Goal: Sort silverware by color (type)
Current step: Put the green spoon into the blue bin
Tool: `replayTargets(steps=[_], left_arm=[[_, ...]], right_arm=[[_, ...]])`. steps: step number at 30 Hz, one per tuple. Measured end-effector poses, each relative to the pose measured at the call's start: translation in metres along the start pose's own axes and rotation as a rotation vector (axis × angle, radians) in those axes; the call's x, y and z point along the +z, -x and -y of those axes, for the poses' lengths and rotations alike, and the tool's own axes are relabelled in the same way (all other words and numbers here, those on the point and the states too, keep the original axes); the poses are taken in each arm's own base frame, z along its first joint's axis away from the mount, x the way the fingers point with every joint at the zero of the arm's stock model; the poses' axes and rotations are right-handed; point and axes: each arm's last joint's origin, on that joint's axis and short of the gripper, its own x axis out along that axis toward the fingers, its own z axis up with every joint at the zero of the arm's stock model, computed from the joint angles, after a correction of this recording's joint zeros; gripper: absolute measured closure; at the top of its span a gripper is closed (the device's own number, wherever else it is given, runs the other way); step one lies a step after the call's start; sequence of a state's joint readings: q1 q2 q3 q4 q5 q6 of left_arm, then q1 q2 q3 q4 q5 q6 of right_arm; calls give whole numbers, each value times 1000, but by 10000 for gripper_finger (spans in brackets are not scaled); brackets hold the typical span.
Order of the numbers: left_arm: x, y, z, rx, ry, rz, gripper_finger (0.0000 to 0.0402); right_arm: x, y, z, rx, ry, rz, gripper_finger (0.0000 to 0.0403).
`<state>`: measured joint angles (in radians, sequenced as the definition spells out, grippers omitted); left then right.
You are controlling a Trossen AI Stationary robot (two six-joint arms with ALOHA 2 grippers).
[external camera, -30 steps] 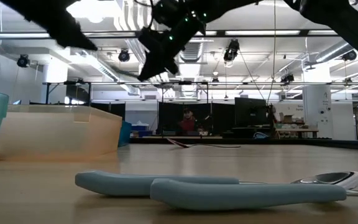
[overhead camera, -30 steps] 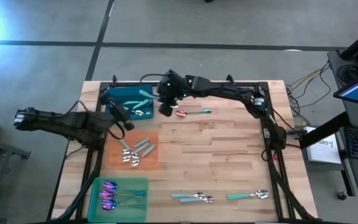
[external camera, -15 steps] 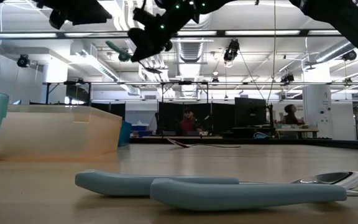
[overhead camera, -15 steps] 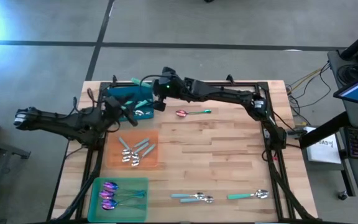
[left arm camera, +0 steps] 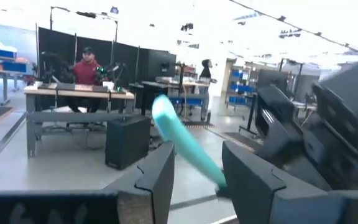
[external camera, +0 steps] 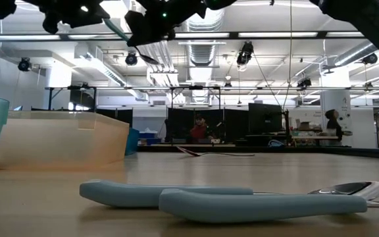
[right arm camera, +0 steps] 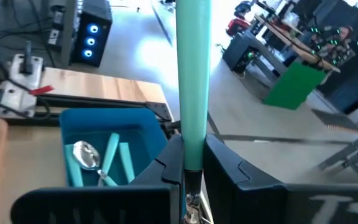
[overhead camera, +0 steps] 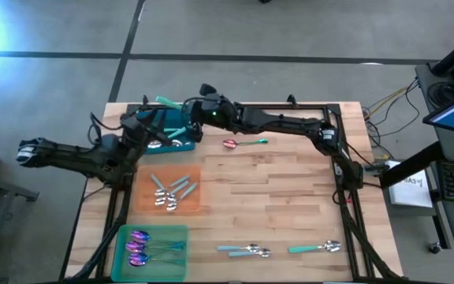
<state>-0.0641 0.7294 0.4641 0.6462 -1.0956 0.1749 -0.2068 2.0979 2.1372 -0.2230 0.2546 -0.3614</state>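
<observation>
2 arms (overhead camera: 85,155) raised over blue tray (overhead camera: 144,120), teal-handled spoon (overhead camera: 166,102) aloft

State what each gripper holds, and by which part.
Right gripper is shut on a teal-handled utensil, clamped near the head end of its handle. Left gripper holds nothing.

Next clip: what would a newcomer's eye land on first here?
The right gripper, shut on a teal-handled utensil, hangs above the blue tray at the table's far left, meeting the left gripper there. Next, the iridescent purple spoons clustered in the green tray at the near-left corner.
</observation>
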Motion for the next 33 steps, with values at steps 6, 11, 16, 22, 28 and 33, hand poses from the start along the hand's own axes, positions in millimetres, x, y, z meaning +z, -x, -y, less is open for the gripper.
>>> replayTargets(steps=[6,11,16,22,28,33], left_arm=[[5,-3,-2,-9,-16,25,283],[7,-3,-2,-32,-29,35,283],[9,-2,1,-167,-15,69,283],[12,-1,2,-249,-2,91,283],[13,0,2,-258,41,91,283],[14,0,2,-264,46,95,283]], right_arm=[[6,4,-12,6,37,17,377],[10,7,-16,2,43,27,377],[12,8,-19,33,55,45,378],[13,9,-21,36,88,53,378],[21,11,-16,-92,154,79,378],[30,15,-11,-140,173,142,378]])
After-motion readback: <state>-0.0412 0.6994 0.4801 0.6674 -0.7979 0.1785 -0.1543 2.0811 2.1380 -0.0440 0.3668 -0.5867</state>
